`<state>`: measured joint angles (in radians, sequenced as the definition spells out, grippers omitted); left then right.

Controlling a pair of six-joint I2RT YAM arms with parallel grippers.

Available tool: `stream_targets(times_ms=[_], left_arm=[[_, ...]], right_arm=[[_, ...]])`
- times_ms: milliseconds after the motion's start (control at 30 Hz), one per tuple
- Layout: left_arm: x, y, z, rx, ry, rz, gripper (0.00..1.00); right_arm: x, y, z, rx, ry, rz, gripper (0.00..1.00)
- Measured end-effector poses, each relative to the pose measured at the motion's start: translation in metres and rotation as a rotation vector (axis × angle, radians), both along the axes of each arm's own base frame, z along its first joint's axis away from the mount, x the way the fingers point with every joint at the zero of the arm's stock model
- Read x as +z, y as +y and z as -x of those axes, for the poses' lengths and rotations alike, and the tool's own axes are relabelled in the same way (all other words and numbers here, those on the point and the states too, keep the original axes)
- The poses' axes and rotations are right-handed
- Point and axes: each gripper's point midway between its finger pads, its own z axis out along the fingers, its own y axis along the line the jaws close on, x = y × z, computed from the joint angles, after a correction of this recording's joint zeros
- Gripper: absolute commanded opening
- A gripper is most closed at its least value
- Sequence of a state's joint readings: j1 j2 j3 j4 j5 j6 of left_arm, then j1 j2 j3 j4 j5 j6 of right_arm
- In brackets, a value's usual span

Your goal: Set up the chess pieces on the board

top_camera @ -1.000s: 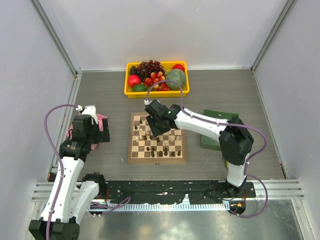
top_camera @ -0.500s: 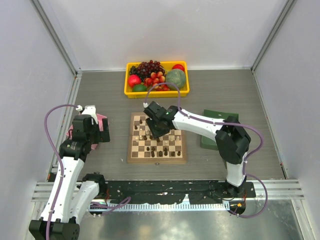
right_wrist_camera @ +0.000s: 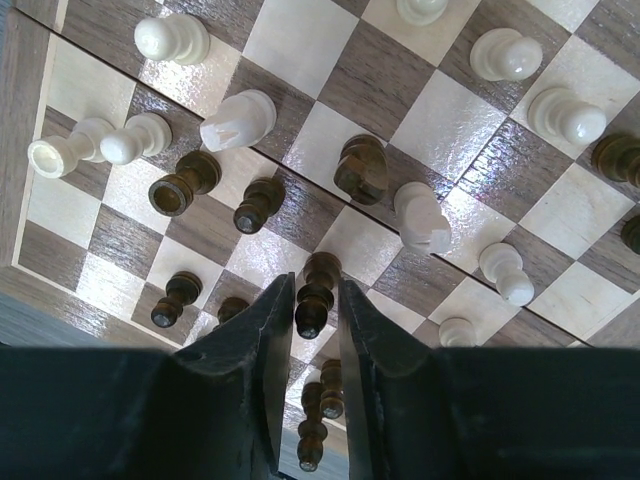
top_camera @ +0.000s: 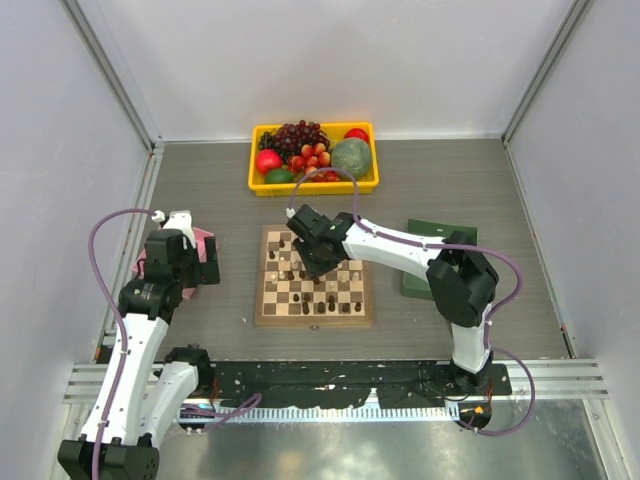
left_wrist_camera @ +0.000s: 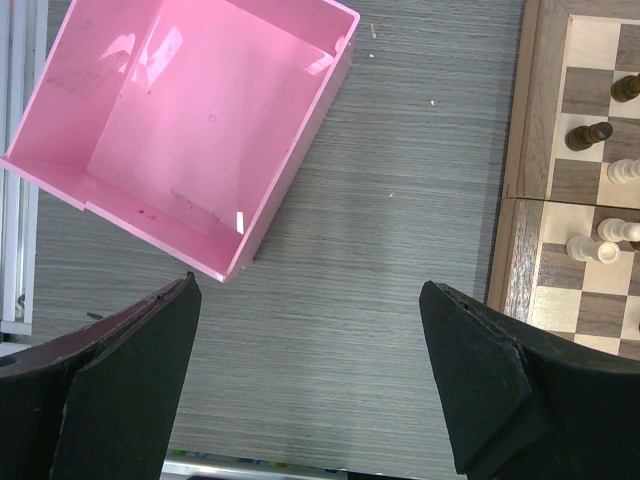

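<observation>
Dark-brown chess piece (right_wrist_camera: 312, 310) stands between the right gripper's part-open jaws near the middle of the board. Lowering the gripper risks toppling the dark pawn (right_wrist_camera: 258, 205) at 10 o'clock or the white knight (right_wrist_camera: 422, 218) at 2 o'clock. The left gripper (left_wrist_camera: 310, 380) hangs wide apart.

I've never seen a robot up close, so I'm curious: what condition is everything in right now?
Left gripper: jaws wide open, holding nothing.
Right gripper: jaws part open around a dark piece.
Pink tray: empty.
Yellow bin: full of fruit.
Board: open flat, chess pieces scattered, all standing upright.
</observation>
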<state>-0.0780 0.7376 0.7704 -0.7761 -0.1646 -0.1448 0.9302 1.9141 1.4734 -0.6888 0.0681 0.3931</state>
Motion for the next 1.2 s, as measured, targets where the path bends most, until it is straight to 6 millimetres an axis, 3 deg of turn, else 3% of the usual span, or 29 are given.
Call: stream_targets(times_ms=[33,133,500,700,833,1100,1200], left_arm=[[0.0,0.0,0.0,0.0,0.0,0.0,0.99],[0.0,0.0,0.0,0.0,0.0,0.0,0.99],[0.0,0.0,0.0,0.0,0.0,0.0,0.99],[0.0,0.0,0.0,0.0,0.0,0.0,0.99],[0.0,0.0,0.0,0.0,0.0,0.0,0.99],[0.003,0.0,0.001,0.001,-0.016,0.001,0.99],[0.006,0.002,0.002,0.009,-0.028,-0.006,0.99]], right_arm=[[0.0,0.0,0.0,0.0,0.001,0.002,0.36],[-0.001,-0.002,0.001,0.002,0.003,0.007,0.38],[-0.001,-0.004,0.002,0.015,0.005,0.019,0.18],[0.002,-0.003,0.005,0.027,0.0,0.019,0.17],[0.021,-0.002,0.011,0.042,-0.023,-0.005,0.17],[0.093,0.01,0.015,0.067,-0.119,-0.152,0.16],[0.102,0.018,0.023,0.093,-0.127,-0.176,0.16]])
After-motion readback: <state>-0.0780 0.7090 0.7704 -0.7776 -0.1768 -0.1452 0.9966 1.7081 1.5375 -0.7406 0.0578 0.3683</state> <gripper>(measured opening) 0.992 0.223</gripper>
